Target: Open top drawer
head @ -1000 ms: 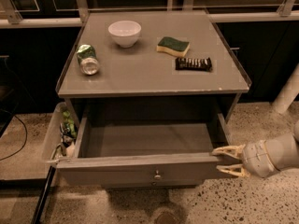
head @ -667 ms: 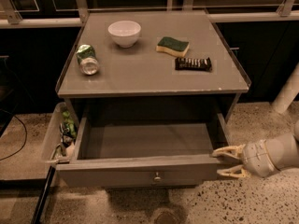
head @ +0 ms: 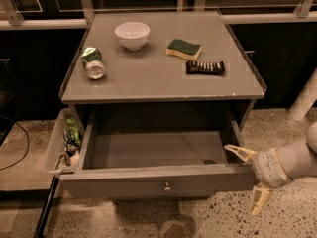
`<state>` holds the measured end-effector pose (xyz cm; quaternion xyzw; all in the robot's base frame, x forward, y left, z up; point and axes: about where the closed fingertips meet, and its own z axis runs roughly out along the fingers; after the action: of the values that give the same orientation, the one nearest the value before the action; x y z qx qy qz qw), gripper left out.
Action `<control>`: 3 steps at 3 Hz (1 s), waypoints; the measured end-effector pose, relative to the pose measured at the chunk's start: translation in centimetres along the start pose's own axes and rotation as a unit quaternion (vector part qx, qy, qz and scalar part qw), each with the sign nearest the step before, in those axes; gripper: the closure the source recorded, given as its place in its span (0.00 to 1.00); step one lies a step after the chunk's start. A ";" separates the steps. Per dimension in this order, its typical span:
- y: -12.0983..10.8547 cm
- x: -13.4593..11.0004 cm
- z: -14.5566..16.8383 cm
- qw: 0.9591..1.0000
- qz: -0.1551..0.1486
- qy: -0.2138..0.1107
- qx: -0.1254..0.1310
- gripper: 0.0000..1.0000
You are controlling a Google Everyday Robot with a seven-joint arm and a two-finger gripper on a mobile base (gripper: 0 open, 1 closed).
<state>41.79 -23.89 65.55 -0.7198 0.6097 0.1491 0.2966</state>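
Note:
The top drawer [head: 158, 178] of the grey cabinet is pulled far out toward me; its inside looks bare. Its flat grey front carries one small round metal knob [head: 167, 187] at centre. My gripper [head: 250, 177] is at the drawer's right front corner, coming in from the right. Its two pale fingers are spread apart, one finger [head: 238, 151] over the drawer's right rim and the other below the front panel's corner. It holds nothing.
On the cabinet top [head: 148, 78] lie a white bowl [head: 132, 34], a tipped can [head: 93, 63], a green and yellow sponge [head: 184, 48] and a dark snack bar [head: 205, 68]. A side bin [head: 62, 145] with packets hangs left of the drawer. Speckled floor lies in front.

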 end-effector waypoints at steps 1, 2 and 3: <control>-0.3 -0.1 0.5 1.000 0.000 -0.002 -0.003 0.00; -0.6 -0.2 2.4 1.000 0.000 -0.007 -0.020 0.00; -0.7 0.0 3.8 0.999 0.005 -0.011 -0.034 0.00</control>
<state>43.02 -21.55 62.72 -0.7249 0.6045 0.1791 0.2777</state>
